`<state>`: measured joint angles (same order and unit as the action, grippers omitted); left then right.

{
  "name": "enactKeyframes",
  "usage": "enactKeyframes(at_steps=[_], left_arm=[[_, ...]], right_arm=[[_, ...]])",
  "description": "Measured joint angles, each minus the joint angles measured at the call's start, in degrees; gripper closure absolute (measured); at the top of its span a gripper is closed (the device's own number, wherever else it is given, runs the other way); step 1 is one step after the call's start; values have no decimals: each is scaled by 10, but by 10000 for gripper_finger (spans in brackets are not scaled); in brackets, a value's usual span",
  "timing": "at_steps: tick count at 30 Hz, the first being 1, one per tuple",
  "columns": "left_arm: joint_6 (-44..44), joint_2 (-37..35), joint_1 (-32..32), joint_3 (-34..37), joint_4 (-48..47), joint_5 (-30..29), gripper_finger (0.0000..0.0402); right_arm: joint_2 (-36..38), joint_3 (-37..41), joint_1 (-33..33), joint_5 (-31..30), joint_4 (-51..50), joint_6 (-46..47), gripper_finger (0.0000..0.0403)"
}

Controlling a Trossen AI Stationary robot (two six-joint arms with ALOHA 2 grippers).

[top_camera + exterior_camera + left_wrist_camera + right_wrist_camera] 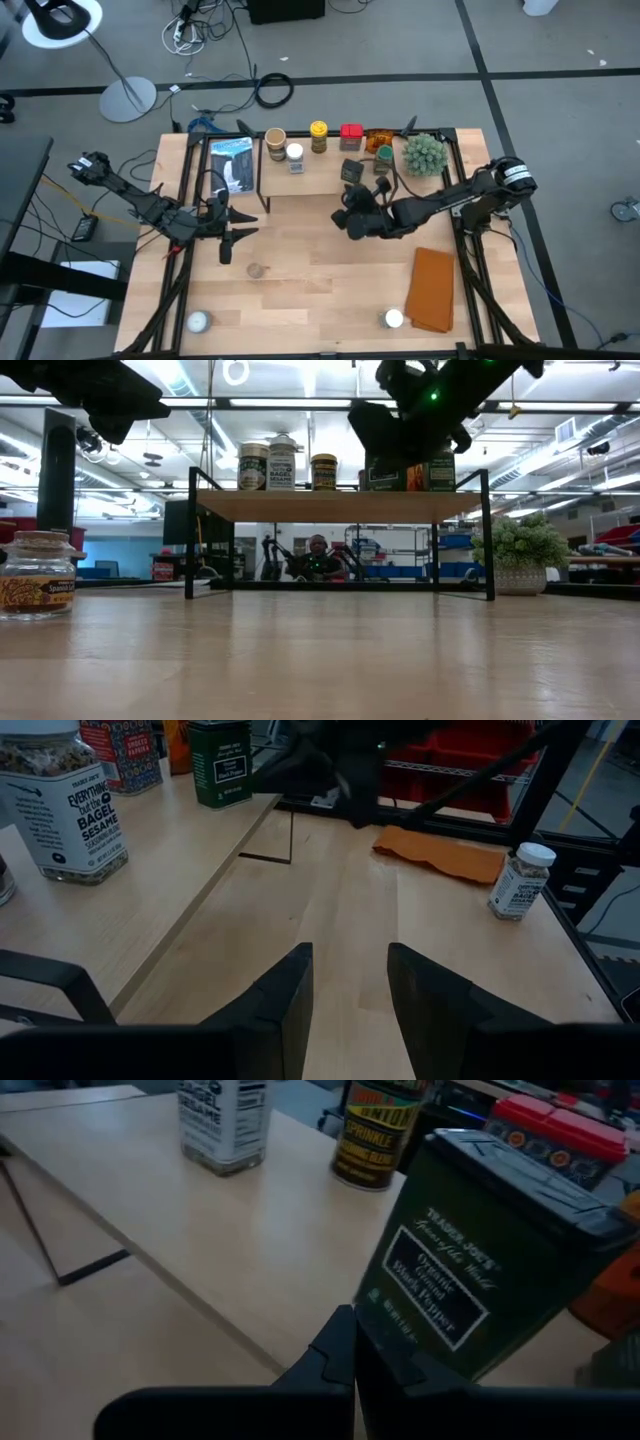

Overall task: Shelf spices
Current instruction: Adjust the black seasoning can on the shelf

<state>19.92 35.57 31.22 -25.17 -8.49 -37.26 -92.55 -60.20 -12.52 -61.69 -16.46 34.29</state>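
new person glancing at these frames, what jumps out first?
The wooden shelf at the table's far edge, already lined with spice jars and tins, with the right hand shut and hovering just in front of a dark green pepper tin. Next, the left hand held above the table in front of the shelf's left part, holding nothing. Then stray jars left on the table: one beside the orange cloth.

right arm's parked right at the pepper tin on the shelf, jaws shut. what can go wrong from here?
1. The right gripper is shut, with its tip close to the black pepper tin; a forward nudge could push or tip it into the red box behind.
2. The tin stands near the shelf front edge, so a sideways knock might drop it off.
3. Left gripper is empty, jaws apart; jars remain on the table.
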Motion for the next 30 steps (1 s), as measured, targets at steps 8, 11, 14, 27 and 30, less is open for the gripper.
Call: enactKeyframes(at_steps=[8, 11, 14, 27, 30], left_arm=[[-1, 0, 0, 0, -1, 0, 266], [-2, 0, 0, 0, -1, 0, 266], [-2, 0, 0, 0, -1, 0, 266], [-1, 0, 0, 0, -1, 0, 266], [-1, 0, 0, 0, -1, 0, 266]], right_arm=[[0, 0, 19, 15, -1, -35, 403], [0, 0, 25, 15, -2, -46, 403], [0, 0, 32, 16, -3, -58, 403], [0, 0, 44, -6, 1, -91, 403], [0, 0, 44, -22, 1, -96, 403]])
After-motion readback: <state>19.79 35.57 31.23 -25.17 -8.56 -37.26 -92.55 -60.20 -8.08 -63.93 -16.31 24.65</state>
